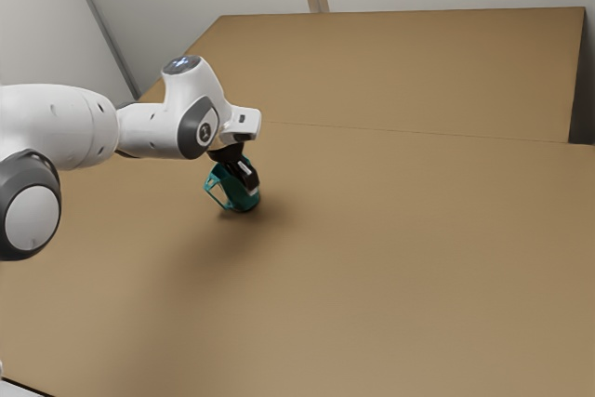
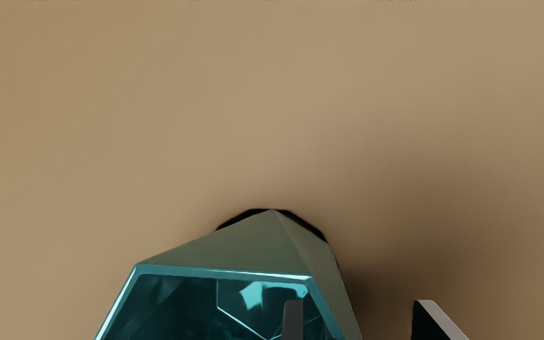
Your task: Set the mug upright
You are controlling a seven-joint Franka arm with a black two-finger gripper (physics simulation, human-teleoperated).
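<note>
Exterior view, tabletop (image 1: 400, 258): broad, brown, reaching out around the mug on every side.
Arm (image 1: 79, 125): reaches in from the exterior view's left, its hand above the mug.
Mug (image 1: 244, 200): low over or on the tabletop, mouth up toward the hand; its body looks slanted, but I cannot tell whether the base sits flat.
Mug's handling: probably stiff and fairly light; the glossy facets could be slippery, and a hard knock might chip it if it is ceramic or glass.
Gripper (image 2: 358, 307): fingers well apart, clamped on nothing; one lies within the outline of the mug's mouth, the other outside the mug with a gap to it.
Handle (image 1: 208, 183): on the mug's side toward the exterior view's left; likely an awkward, twisting grip.
Rim (image 2: 225, 271): angular, edging the mug's mouth; for any hold, the straight wall below it between the fingers seems best, pinched square to a facet, off the corners.
</note>
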